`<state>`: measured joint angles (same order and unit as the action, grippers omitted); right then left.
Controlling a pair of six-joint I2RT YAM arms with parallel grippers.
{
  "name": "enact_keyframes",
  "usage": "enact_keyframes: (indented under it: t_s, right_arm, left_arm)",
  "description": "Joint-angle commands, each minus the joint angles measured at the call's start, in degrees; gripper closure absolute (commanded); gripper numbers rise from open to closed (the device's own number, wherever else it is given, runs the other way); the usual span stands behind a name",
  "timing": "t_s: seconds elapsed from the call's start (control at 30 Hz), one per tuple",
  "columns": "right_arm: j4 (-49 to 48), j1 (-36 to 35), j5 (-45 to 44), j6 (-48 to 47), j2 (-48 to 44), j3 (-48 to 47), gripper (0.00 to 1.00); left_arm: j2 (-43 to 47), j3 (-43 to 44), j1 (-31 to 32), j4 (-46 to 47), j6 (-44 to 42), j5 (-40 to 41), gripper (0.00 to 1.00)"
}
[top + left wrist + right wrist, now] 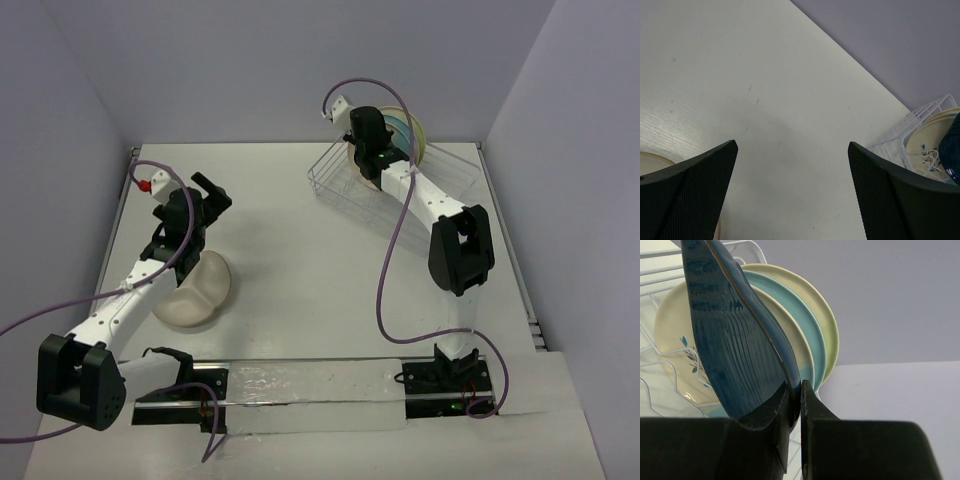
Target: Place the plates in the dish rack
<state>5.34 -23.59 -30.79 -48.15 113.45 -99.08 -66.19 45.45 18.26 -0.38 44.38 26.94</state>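
Note:
My right gripper [795, 387] is shut on the rim of the dark blue leaf-shaped dish [730, 340], held upright over the white wire dish rack [340, 190], in front of three round plates, one cream with a blue leaf pattern, one pale blue [805, 335] and one pale green [829, 330], that stand in it. In the top view the right gripper [365, 150] hides the dish. My left gripper [210, 195] is open and empty above the table, beyond the cream divided plate [195, 295]. In the left wrist view that plate's edge [650, 162] shows at the lower left, and the rack [895, 140] at the right.
The rack stands at the back right, near the rear wall and the right wall. A transparent strip [310, 385] lies along the near edge between the arm bases. Bare white table [765, 90] lies under my left gripper [792, 145].

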Motion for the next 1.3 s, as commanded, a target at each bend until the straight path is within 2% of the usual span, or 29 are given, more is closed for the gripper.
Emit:
enact_keyframes:
  t_s: [0.0, 0.2, 0.4, 0.63, 0.8, 1.03, 1.27]
  right_arm:
    - [-7.2, -0.1, 1.3, -2.3, -3.8, -0.4, 1.00]
    - [-7.2, 0.3, -0.1, -3.4, -0.9, -1.7, 1.00]
    - [-6.6, 0.1, 3.3, -2.5, -3.5, 2.4, 1.00]
    - [-6.3, 0.1, 3.2, -2.4, -4.1, 5.1, 1.00]
    - [-10.1, 0.4, -0.9, -2.6, -3.3, 2.8, 1.00]
    - [-15.7, 0.2, -5.6, -7.6, -4.6, -3.6, 1.00]
    - [-13.9, -1.4, -3.7, -7.8, -8.2, 1.4, 1.00]
  left_arm:
    - [1.5, -0.3, -0.6, 0.0, 0.3, 1.2, 0.01]
    - [2.2, -0.8, -0.7, -1.6, 1.1, 1.4, 0.01]
    - [3.6, -1.4, -0.7, -2.4, 1.3, 2.1, 0.01]
    - [3.2, -1.7, -0.8, -2.0, 1.6, 1.3, 0.01]
    - [2.8, -1.4, -0.8, -1.4, 1.4, 0.8, 0.00]
    - [2.3, -1.0, -0.8, -0.7, 1.3, 0.2, 0.01]
    - [2.6, -1.4, -0.7, -0.7, 1.1, 0.2, 0.01]
